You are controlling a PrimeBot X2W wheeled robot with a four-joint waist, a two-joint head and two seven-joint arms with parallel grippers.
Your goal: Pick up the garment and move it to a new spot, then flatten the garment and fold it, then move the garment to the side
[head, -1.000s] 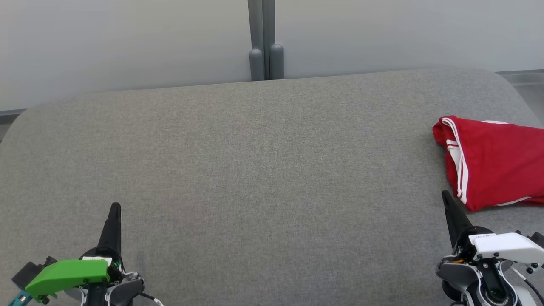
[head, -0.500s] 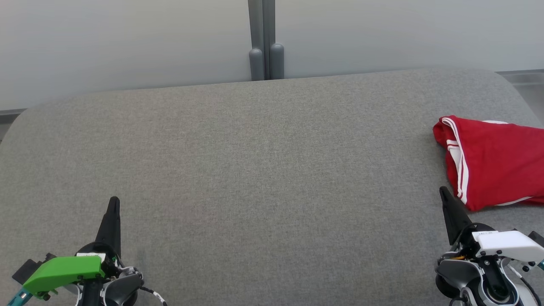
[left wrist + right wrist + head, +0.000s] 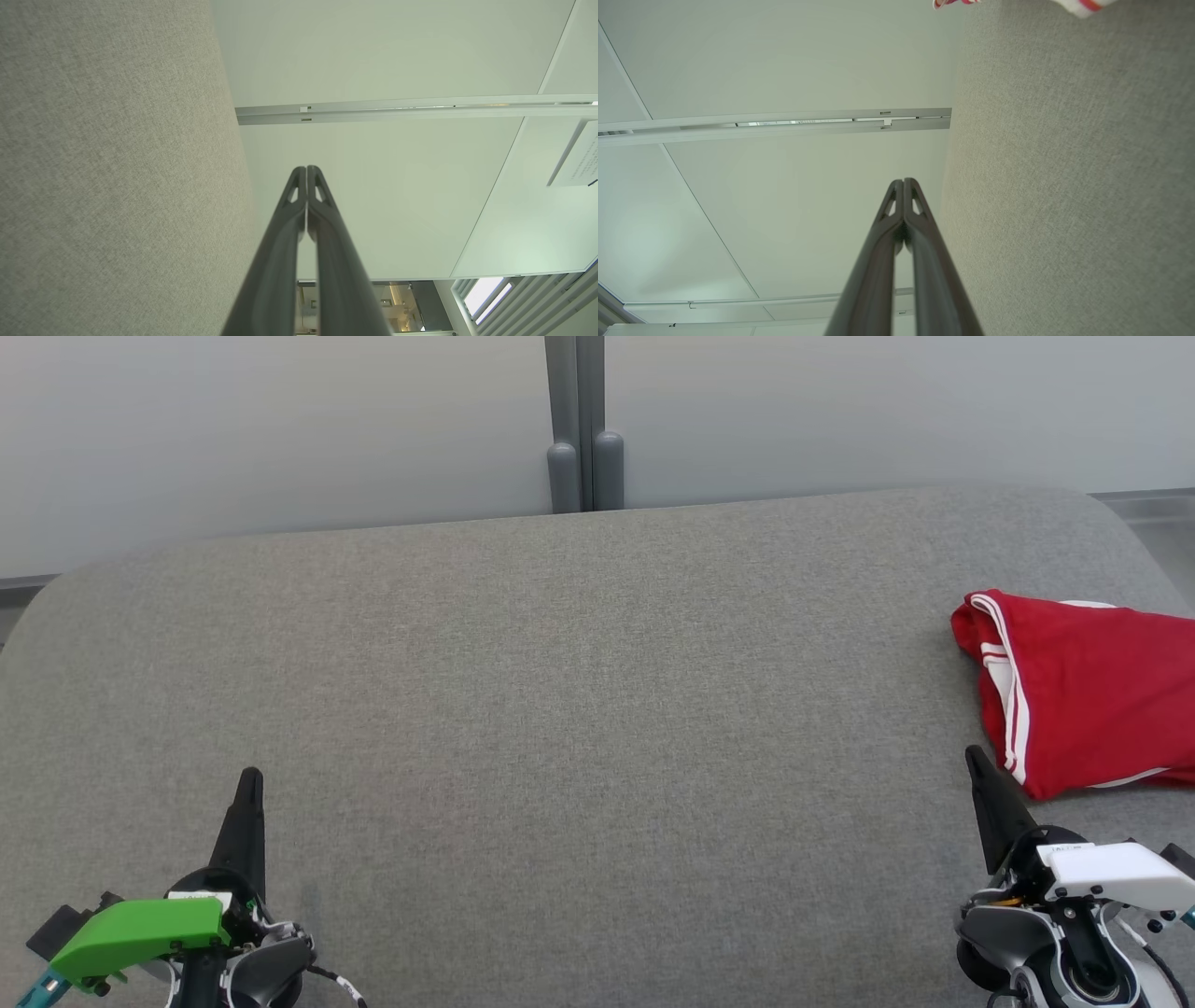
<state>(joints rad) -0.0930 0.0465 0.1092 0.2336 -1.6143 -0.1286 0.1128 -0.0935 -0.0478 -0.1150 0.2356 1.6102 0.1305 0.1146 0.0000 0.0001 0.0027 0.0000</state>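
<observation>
The red garment (image 3: pixel 1083 695), trimmed with white stripes, lies folded into a compact bundle at the right edge of the grey fabric surface (image 3: pixel 597 709). It sits roughly midway between the near and far sides and runs out of the head view on the right. The right gripper (image 3: pixel 976 758) is at the near right, its tip just beside the garment's near left corner with a small gap between them. Its two dark fingers are pressed together with nothing between them (its wrist view shows the tips meeting). The left gripper (image 3: pixel 250 777) sits well apart at the near left, over bare fabric, fingers likewise pressed together and empty. Beyond the far edge stands a pale wall (image 3: pixel 280 429) with a grey post (image 3: pixel 583 429) at the middle
</observation>
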